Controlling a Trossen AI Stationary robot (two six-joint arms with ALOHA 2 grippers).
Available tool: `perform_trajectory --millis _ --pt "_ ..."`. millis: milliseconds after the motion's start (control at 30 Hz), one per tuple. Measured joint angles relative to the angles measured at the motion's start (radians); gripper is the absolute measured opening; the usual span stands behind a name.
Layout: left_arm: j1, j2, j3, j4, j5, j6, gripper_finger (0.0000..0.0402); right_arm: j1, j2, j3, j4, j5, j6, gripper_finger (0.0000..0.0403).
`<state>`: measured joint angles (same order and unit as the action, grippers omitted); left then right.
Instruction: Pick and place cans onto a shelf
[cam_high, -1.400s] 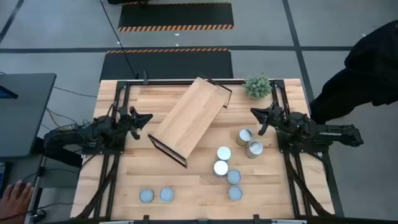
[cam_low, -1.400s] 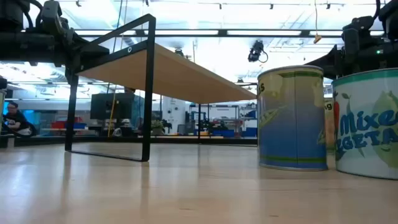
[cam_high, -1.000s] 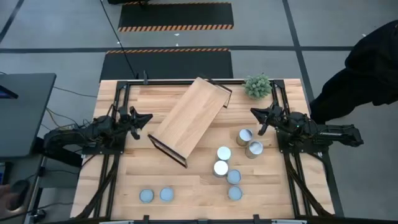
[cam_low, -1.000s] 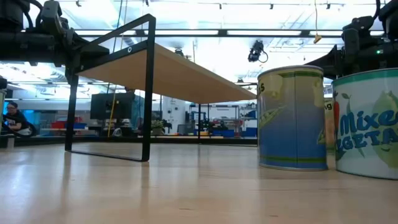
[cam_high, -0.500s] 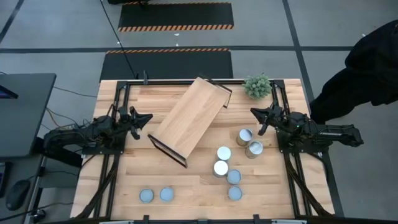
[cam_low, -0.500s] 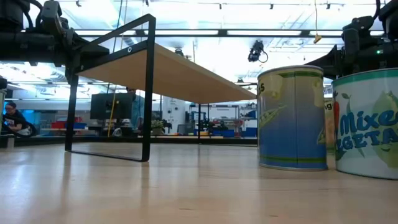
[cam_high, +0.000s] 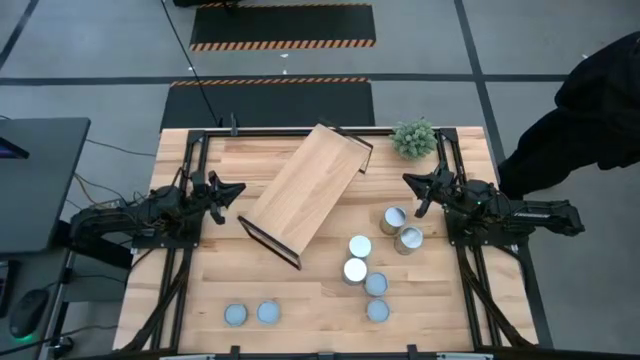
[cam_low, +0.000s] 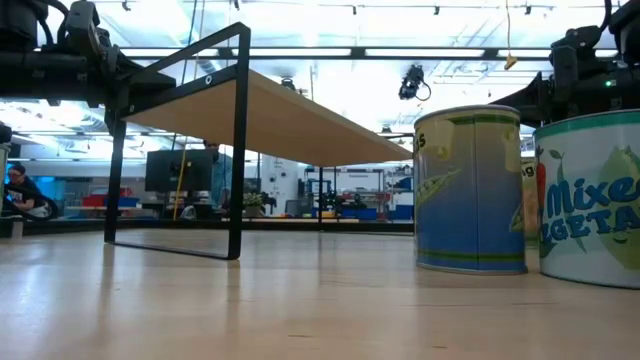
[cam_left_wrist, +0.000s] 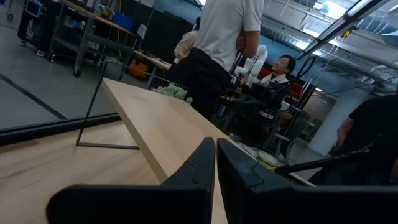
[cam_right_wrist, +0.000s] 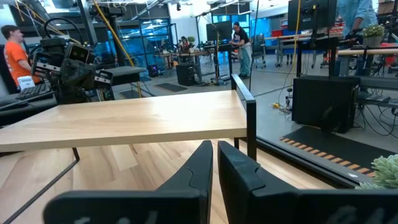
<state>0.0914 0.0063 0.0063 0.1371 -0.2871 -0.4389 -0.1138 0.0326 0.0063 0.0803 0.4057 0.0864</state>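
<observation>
The light-wood shelf (cam_high: 302, 189) stands slantwise on its black frame legs at the table's middle, also in the low view (cam_low: 270, 115). Two cans (cam_high: 394, 220) (cam_high: 408, 239) stand near my right gripper, several more (cam_high: 357, 258) right of centre toward the near edge, and two (cam_high: 235, 315) (cam_high: 268, 312) at the near left. Two labelled cans (cam_low: 470, 190) (cam_low: 590, 200) fill the low view's right. My left gripper (cam_high: 237, 189) (cam_left_wrist: 215, 146) is shut and empty at the table's left, pointing at the shelf. My right gripper (cam_high: 408, 180) (cam_right_wrist: 214, 149) is shut and empty at the right.
A small green plant (cam_high: 415, 138) sits at the far right corner of the table (cam_high: 200, 290). A person in dark clothes (cam_high: 590, 110) stands beyond the right edge. Bare wood lies between the shelf and the near-left cans.
</observation>
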Motion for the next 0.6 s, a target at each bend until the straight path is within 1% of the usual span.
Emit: perform_trajectory --millis 100,133,200,267,367,500,600 --pt "0.000 0.000 0.000 0.007 0.000 -0.003 0.0023 0.000 0.000 0.000 0.000 0.000 0.000 0.0032" --pt "0.000 0.000 0.000 0.021 0.005 -0.034 0.0023 0.000 0.000 0.000 0.000 0.000 0.000 0.0032" --pt "0.000 0.000 0.000 0.064 0.027 -0.171 0.0023 0.000 0.000 0.000 0.005 0.000 0.000 0.0032" --pt "0.000 0.000 0.000 0.102 0.026 -0.292 0.0023 0.000 0.000 0.000 0.030 0.012 -0.001 0.0032" --pt "0.000 0.000 0.000 0.160 -0.008 -0.390 0.0023 0.000 0.000 0.000 0.165 0.044 0.046 0.0032" --pt "0.000 0.000 0.000 0.210 -0.015 -0.415 0.0023 0.000 0.000 0.000 0.410 0.069 0.183 0.0032" --pt "0.000 0.000 0.000 0.228 -0.008 -0.415 0.0023 0.000 0.000 0.000 0.530 0.094 0.280 0.0032"
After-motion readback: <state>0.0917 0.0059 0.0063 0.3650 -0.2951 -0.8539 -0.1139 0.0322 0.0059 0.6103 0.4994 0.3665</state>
